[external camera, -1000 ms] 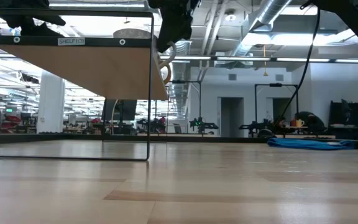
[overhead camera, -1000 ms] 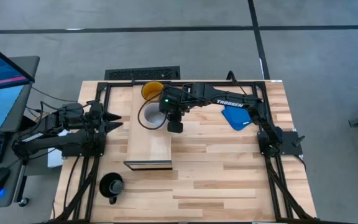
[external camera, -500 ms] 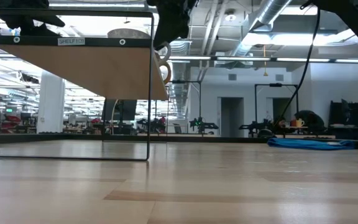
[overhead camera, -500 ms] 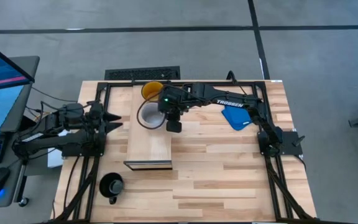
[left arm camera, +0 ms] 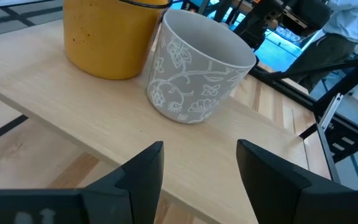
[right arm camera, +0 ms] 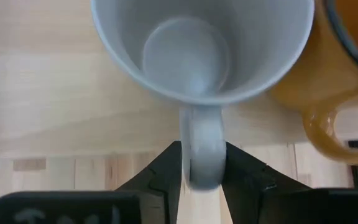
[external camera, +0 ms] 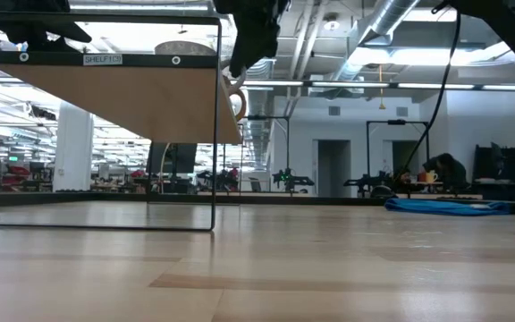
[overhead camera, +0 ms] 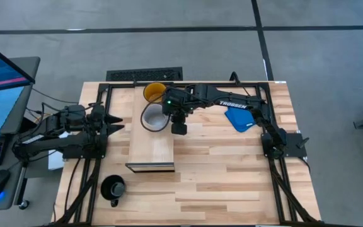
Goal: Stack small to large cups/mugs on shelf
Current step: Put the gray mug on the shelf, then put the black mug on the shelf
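**A:** High view first, operator: where does your right gripper (overhead camera: 177, 121) sit?

**B:** You have it over the right edge of the shelf (overhead camera: 151, 151), at the far half of the board, reaching in from the right side of the table (overhead camera: 232, 176). Its fingers are clamped on the handle of the white mug (overhead camera: 151, 117), which stands on the shelf.

**A:** Can you confirm that grasp from the wrist?

**B:** Yes. Your right wrist view shows both dark fingers (right arm camera: 161, 171) pressed against either side of the handle of the white mug (right arm camera: 201, 46), and you look straight down into its bowl. The yellow-orange mug (right arm camera: 334, 68) is right beside it, rims nearly touching, its handle ring pointing toward your gripper.

**A:** And your other arm?

**B:** Your left gripper (overhead camera: 120, 122) waits just off the left side of the shelf, fingers spread and holding nothing. Its wrist view looks across the shelf (left arm camera: 92, 130) at the white mug (left arm camera: 194, 68), which carries a pale floral pattern and looks a little tilted, beside the yellow-orange mug (left arm camera: 107, 34).

**A:** Where are the remaining things?

**B:** The yellow-orange mug (overhead camera: 154, 91) stands at the far end of the shelf. The black mug (overhead camera: 113, 188) is on the table near the front left corner, well apart from the shelf. A flat blue object (overhead camera: 237, 117) lies on the table to the right.
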Robot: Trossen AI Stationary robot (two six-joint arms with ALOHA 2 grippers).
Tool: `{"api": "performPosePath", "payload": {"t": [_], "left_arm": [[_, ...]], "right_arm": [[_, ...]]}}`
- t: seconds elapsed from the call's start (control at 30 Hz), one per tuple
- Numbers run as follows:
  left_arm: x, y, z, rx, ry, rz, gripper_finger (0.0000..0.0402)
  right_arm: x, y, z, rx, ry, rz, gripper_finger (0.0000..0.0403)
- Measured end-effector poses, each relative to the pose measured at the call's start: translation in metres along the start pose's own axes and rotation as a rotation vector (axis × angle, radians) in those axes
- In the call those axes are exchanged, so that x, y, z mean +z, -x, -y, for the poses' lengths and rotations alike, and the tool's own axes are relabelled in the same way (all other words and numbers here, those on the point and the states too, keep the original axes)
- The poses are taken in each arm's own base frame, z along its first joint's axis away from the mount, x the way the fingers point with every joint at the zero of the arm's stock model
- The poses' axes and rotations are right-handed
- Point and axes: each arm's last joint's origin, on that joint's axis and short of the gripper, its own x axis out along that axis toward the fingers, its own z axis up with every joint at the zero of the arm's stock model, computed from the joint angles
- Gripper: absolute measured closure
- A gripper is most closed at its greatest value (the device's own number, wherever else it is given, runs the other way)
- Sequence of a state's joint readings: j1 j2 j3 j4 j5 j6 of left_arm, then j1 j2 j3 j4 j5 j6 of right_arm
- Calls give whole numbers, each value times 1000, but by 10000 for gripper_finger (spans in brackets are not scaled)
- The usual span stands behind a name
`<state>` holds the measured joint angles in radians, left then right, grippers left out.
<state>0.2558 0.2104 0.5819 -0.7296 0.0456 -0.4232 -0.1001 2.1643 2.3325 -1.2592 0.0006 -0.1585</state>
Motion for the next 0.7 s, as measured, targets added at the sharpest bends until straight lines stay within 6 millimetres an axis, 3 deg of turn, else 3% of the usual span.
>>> {"api": "performPosePath", "payload": {"t": [0.7], "left_arm": [[0, 0, 0, 0, 0, 1, 208]], "right_arm": [[-21, 2, -2, -5, -9, -219, 274]]}}
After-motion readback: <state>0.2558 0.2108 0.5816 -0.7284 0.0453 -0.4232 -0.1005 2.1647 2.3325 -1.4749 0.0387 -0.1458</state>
